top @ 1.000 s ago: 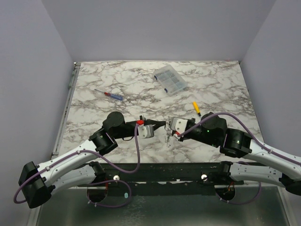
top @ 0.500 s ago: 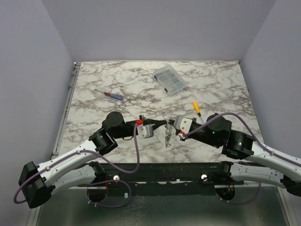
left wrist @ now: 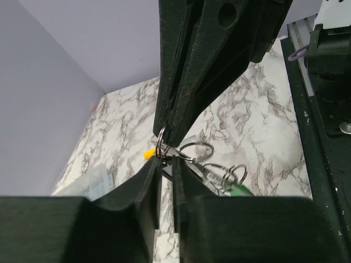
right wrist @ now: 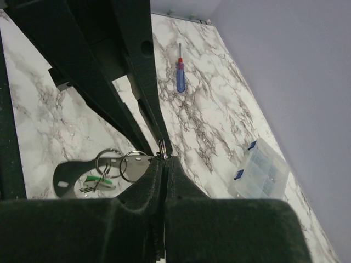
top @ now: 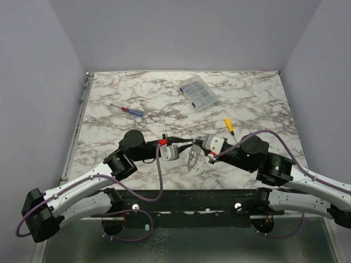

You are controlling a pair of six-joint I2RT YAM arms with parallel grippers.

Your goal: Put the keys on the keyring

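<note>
A worktop (top: 137,93) of white marble pattern with grey veining fills the middle of the booth. Plain pale lilac walls close it in on three sides: the back wall (top: 181,33) along the far edge, the left wall (top: 33,82) and the right wall (top: 323,71) along the side edges. A metal rail (top: 77,126) runs down the left edge. A black beam (top: 186,198) lines the near edge, with a grey metal panel (top: 192,244) below it. The light is soft and even.
</note>
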